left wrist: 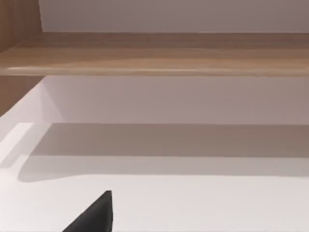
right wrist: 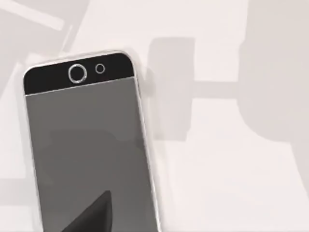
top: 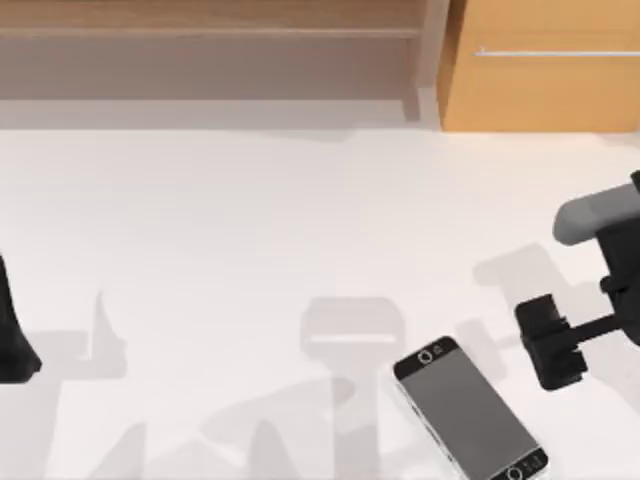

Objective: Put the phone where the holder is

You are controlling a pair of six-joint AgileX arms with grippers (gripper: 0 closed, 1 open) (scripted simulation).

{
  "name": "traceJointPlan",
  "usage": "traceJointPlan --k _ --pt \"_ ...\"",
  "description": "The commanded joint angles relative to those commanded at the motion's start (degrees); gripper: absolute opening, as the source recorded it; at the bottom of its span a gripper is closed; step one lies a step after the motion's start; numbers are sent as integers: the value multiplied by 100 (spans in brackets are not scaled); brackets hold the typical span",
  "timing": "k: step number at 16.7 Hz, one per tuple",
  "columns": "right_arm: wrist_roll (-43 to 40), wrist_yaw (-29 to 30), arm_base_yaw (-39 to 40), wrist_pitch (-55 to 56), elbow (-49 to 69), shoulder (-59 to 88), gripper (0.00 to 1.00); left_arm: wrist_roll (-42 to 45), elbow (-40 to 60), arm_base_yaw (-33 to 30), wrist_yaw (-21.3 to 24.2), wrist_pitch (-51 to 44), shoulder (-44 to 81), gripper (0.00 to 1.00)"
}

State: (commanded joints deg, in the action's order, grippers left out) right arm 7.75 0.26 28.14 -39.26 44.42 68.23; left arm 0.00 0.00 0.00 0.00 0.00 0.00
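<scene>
One white table spread beneath me, with a wooden shelf and a wooden cabinet along its far edge. On it, near the front and toward the right, the phone lay flat, screen up, turned at an angle. My right gripper hung just beside the phone's upper right, apart from it and holding nothing; how far its fingers stood open I could not tell. My left arm sat parked at the table's left edge.
</scene>
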Motion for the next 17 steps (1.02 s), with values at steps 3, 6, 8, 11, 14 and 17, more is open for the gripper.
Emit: traceJointPlan --k 3,6,8,11,14,17 --pt "163 -1 582 -809 914 1390 100 0 0 0 0 0 0 100" --pt "294 -11 1031 -1401 1653 2385 100 0 0 0 0 0 0 100" --pt "353 -19 1234 -1653 2002 2841 100 0 0 0 0 0 0 100" --pt "388 -25 1353 -1796 2214 3111 100 0 0 0 0 0 0 100" --pt "388 -25 1353 -1796 2214 3111 100 0 0 0 0 0 0 100" --pt "379 -25 1335 -1691 2131 3149 100 0 0 0 0 0 0 100"
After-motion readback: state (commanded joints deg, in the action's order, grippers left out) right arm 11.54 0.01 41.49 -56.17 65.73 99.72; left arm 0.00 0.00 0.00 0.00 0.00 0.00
